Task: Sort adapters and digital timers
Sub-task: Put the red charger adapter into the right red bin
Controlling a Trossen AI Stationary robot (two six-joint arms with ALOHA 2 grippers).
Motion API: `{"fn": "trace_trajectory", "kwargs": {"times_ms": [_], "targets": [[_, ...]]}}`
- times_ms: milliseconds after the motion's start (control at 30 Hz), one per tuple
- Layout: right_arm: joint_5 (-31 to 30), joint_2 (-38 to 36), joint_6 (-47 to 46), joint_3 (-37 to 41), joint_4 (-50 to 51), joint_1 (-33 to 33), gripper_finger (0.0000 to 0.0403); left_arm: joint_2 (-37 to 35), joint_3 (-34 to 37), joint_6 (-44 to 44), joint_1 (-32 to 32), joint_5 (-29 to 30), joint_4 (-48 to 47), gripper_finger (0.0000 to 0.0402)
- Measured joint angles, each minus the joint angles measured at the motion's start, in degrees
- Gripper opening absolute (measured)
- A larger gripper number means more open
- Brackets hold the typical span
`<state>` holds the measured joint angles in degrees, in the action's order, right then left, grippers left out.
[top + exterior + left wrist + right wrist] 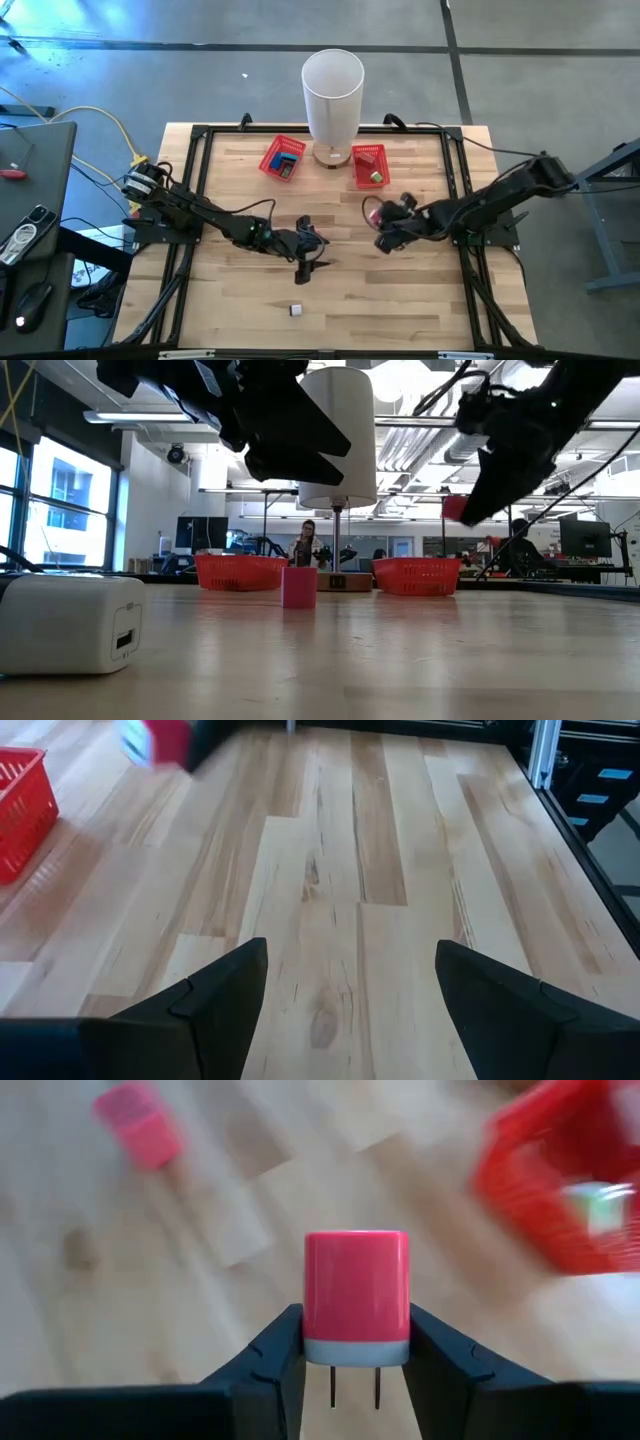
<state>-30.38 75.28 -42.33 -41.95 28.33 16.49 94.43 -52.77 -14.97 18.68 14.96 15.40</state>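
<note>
Two red baskets sit at the far edge of the desk [240, 310] from overhead, the left basket [283, 158] at about eleven o'clock from the desk's middle and the right basket [369, 166] at about one, with a tall white cylinder [332, 105] between them. The right tool [380, 222] hangs at roughly two o'clock, and the left tool [303, 272] hovers near the middle. A small white adapter [296, 310] lies at six o'clock, well apart from both.

From desk height, that white adapter [70, 623] looms close, a pink adapter [299, 587] stands upright farther back, and both arms hang above the wood.

Past the left wrist, the fingers [225, 995] stand wide apart over bare boards, holding nothing.

Past the right wrist, the right tool [356, 1342] is clamped on a pink adapter [356, 1295], prongs pointing back toward the wrist, lifted clear of the desk. It looks light, rigid and smooth-sided, so I'd judge it apt to slip or twist; pinching the flat opposite faces, as here, seems soundest, never the thin prongs.
</note>
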Motion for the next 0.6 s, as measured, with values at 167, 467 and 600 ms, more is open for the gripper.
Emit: {"fn": "trace_trajectory", "kwargs": {"times_ms": [167, 467, 600], "targets": [[-3.54, -5.16, -1.40, 0.00, 4.63, -3.42, 0.0120, 0.00, 0.00, -0.01, 0.00, 0.00, -0.16, 0.0282], [0.54, -5.94, 0.51, -0.02, 5.58, -14.52, 0.0120, 0.00, 0.00, -0.01, -0.02, 0.01, -0.39, 0.0282], [1.17, -5.39, 2.29, -0.20, 5.38, -19.16, 0.0120, 0.00, 0.00, -0.01, -0.02, 0.00, -0.39, 0.0282]]}}
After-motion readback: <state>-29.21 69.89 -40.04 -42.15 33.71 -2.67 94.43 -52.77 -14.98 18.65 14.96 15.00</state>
